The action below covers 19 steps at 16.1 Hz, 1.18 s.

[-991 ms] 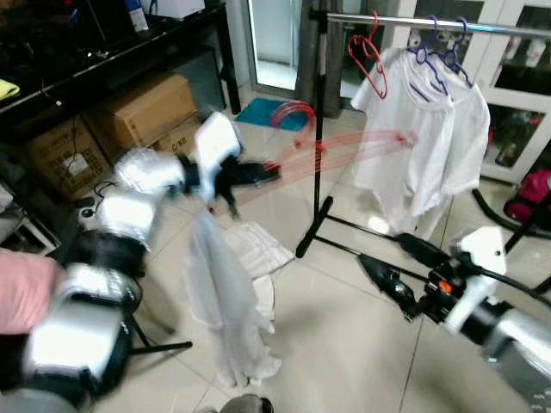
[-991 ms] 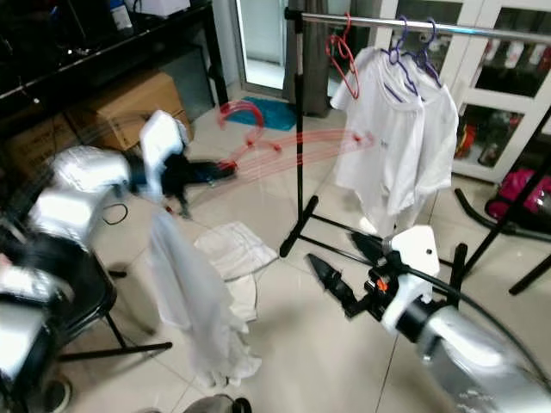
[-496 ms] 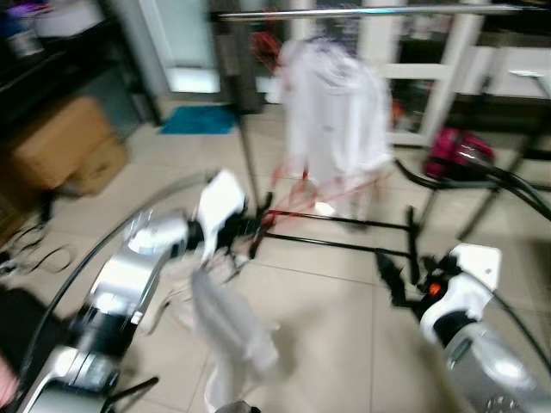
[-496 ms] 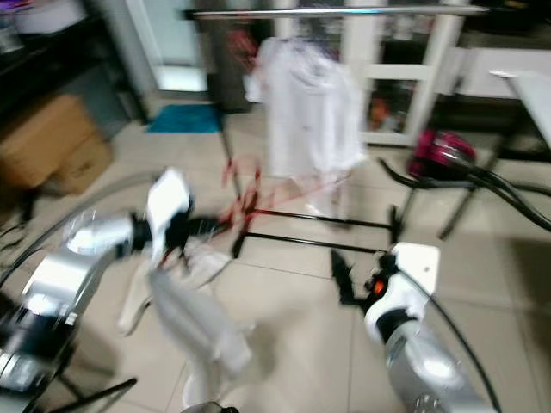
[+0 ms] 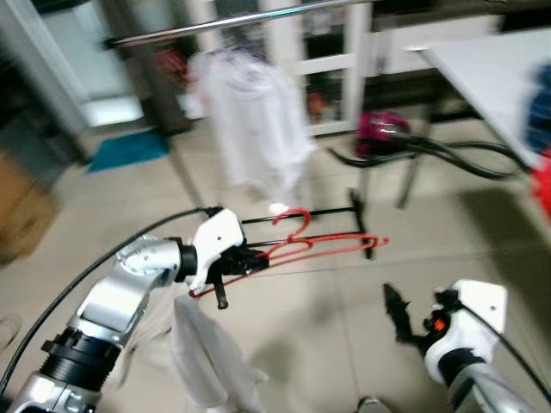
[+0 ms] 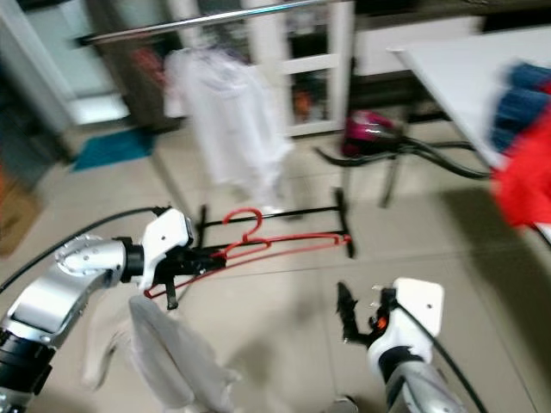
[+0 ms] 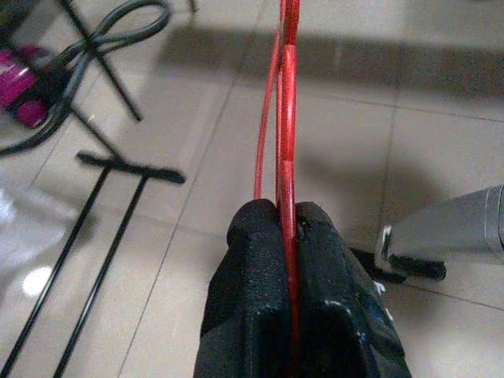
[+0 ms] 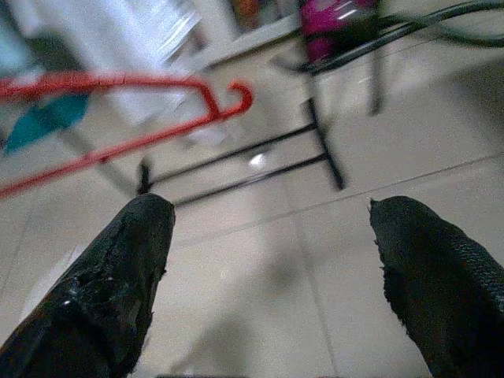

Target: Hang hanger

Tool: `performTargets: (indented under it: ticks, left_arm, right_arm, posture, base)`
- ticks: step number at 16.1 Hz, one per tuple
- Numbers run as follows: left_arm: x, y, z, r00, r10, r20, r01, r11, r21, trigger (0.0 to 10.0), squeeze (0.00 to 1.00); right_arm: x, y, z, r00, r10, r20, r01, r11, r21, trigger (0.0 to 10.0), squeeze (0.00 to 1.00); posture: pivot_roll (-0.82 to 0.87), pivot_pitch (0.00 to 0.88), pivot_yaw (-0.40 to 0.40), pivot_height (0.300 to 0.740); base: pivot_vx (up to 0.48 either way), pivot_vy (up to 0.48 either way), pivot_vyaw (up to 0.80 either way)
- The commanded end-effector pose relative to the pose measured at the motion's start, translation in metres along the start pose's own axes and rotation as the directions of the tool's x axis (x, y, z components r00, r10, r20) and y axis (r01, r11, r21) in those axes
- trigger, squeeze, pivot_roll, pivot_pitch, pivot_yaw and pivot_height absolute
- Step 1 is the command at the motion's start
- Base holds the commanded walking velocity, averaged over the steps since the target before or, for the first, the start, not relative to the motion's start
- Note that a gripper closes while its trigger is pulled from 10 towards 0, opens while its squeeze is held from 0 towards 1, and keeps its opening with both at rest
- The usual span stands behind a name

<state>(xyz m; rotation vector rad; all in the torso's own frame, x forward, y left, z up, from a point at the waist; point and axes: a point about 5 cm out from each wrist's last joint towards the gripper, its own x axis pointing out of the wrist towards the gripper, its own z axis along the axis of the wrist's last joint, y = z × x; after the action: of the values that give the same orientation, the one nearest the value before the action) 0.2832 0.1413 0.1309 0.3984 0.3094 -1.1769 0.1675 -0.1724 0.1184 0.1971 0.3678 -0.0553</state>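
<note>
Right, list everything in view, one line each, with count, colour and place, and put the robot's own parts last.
Hanger: one, red, held out above the floor.
White garment: one, hanging below the left arm.
Clothes rail: one, silver bar on black stand, at the back.
Hung shirts: white, blurred, count unclear, on the rail.
Vacuum cleaner: one, magenta, with dark hose, on the floor.
Table: one, white, far right, red and blue cloth on it.
Mat: one, teal, by the doorway.
Left gripper: shut on the hanger.
Right gripper: open, low, holding nothing.

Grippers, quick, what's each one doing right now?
Left gripper: closed on the red hanger, held out low over the floor.
Right gripper: open, holding nothing.
</note>
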Motion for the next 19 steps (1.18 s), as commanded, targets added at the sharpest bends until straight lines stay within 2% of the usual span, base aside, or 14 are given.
performTargets:
  ticks: [1,4,5,6,12,19]
  left_arm:
    - [-0.002,0.001,0.006,1.000,0.014,0.012,-0.015,1.000,0.021,0.0,0.00]
    - [0.001,-0.006,0.005,1.000,-0.024,-0.003,0.024,0.997,0.070,0.0,0.00]
    - [0.001,-0.007,0.006,1.000,-0.029,0.012,0.028,0.997,0.077,2.5,0.00]
    - [0.001,-0.009,0.009,0.999,-0.027,0.037,0.024,0.997,0.072,10.0,0.00]
    - [-0.007,-0.013,0.015,0.997,0.000,0.077,-0.004,0.998,0.063,10.0,0.00]
    - [-0.015,-0.002,0.018,0.998,0.010,0.065,-0.015,0.997,0.075,10.0,0.00]
  right_arm:
    - [-0.002,0.004,0.008,0.999,-0.005,0.049,0.005,1.000,0.012,10.0,0.00]
    - [-0.003,0.000,0.004,0.999,-0.022,0.034,0.022,1.000,-0.008,10.0,0.00]
    - [-0.003,-0.001,0.004,0.999,-0.031,0.031,0.032,0.999,-0.009,10.0,0.00]
    - [-0.004,-0.003,0.005,0.999,-0.041,0.035,0.041,0.999,-0.009,10.0,0.00]
    - [-0.005,-0.001,0.005,0.999,-0.025,0.026,0.026,1.000,-0.018,10.0,0.00]
    - [-0.008,-0.002,0.005,0.999,-0.032,0.020,0.032,0.999,-0.006,10.0,0.00]
  posture:
    - [-0.07,0.061,0.243,0.740]
    - [-0.09,0.044,0.236,0.740]
    - [-0.09,0.043,0.234,0.740]
    - [-0.09,0.045,0.231,0.740]
    - [-0.08,0.064,0.208,0.740]
    - [-0.09,0.069,0.214,0.740]
  base:
    - [0.000,0.000,-0.80]
    - [0.000,0.000,-0.80]
    - [0.000,0.000,-0.80]
    - [0.000,0.000,-0.80]
    - [0.000,0.000,-0.80]
    - [0.000,0.339,-0.80]
